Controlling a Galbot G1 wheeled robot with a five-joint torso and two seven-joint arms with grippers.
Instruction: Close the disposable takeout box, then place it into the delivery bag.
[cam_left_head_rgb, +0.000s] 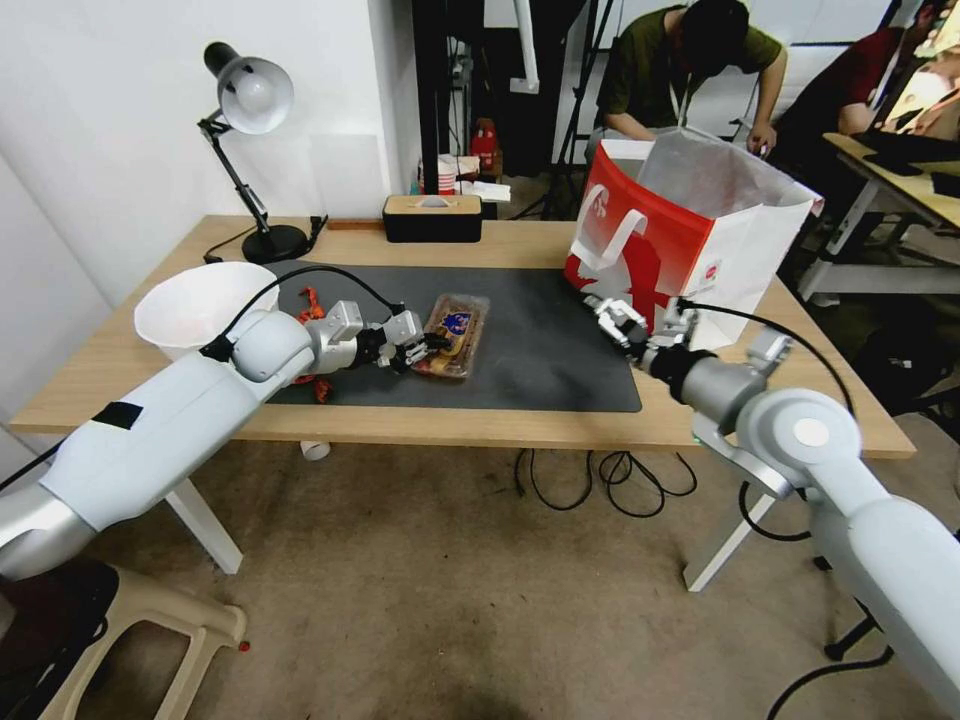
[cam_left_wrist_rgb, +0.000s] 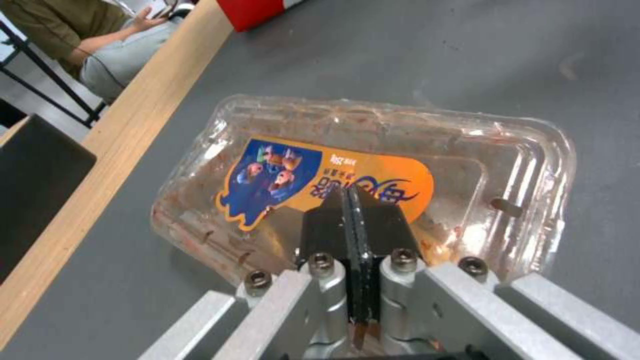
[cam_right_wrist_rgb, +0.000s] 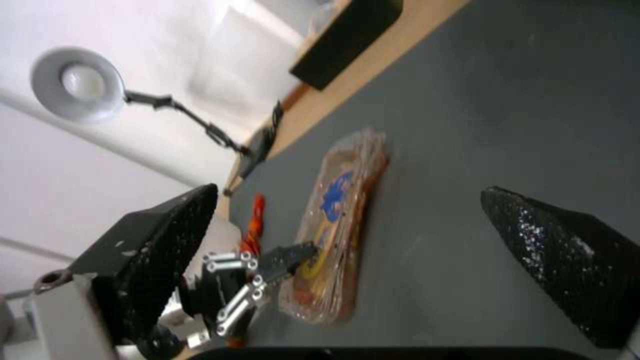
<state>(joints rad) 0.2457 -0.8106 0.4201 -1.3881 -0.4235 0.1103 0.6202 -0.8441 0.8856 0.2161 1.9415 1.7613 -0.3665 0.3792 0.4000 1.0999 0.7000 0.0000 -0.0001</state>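
The disposable takeout box (cam_left_head_rgb: 455, 333) lies closed on the dark mat (cam_left_head_rgb: 560, 350), a clear clamshell with an orange and blue label on its lid (cam_left_wrist_rgb: 320, 170). My left gripper (cam_left_head_rgb: 432, 343) is shut, and its black fingertips (cam_left_wrist_rgb: 333, 220) rest together on the near end of the lid with nothing clamped between them. The delivery bag (cam_left_head_rgb: 680, 230) stands open at the mat's far right corner, red front toward me. My right gripper (cam_left_head_rgb: 612, 315) hovers open just in front of the bag, well to the right of the box (cam_right_wrist_rgb: 340, 220).
A white bowl (cam_left_head_rgb: 200, 300) sits left of the mat, with an orange-red item (cam_left_head_rgb: 312, 300) beside it. A desk lamp (cam_left_head_rgb: 250, 95) and a black box with a wooden top (cam_left_head_rgb: 432, 217) stand along the back edge. The table's front edge is close below the mat.
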